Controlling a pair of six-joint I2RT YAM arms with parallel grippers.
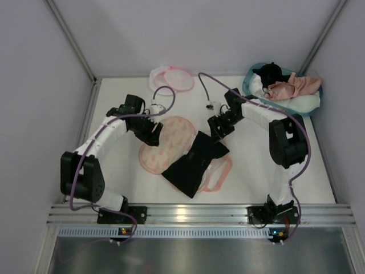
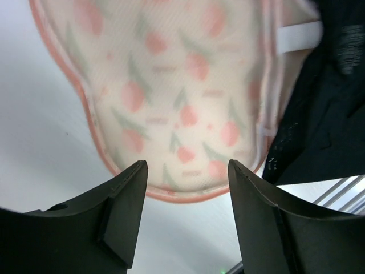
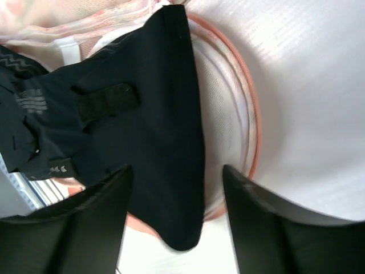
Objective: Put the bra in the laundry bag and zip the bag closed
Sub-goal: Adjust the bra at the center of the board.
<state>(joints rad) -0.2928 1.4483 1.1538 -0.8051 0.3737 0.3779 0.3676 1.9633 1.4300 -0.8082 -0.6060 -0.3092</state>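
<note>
Hovering left fingers [image 1: 152, 134]: spread wide and empty, from where I stand, poised just above the left edge of the printed laundry bag.
Right fingers [image 1: 219, 128]: also parted with nothing between them, at the bag's right side, over the black bra [image 1: 194, 162] that drapes across that half of the bag.
Bra [image 1: 293, 85]: right under the right fingers. It lies spread out on the printed bag.
Bag [image 1: 171, 77]: flat on the surface [image 1: 122, 171] under the bra. I cannot tell whether its zip is open.
Step in hand: I'd say fetching the bra is done, since it already lies on the bag.
Doing it well: keep the right arm at the bag, where the bra already lies. Pinch the cups rather than a thin strap, so the bra moves in one piece.
Meanwhile: the left arm, already at the bag, could hold its pink rim steady.
Risk: trailing straps could snag later in the zip.
</note>
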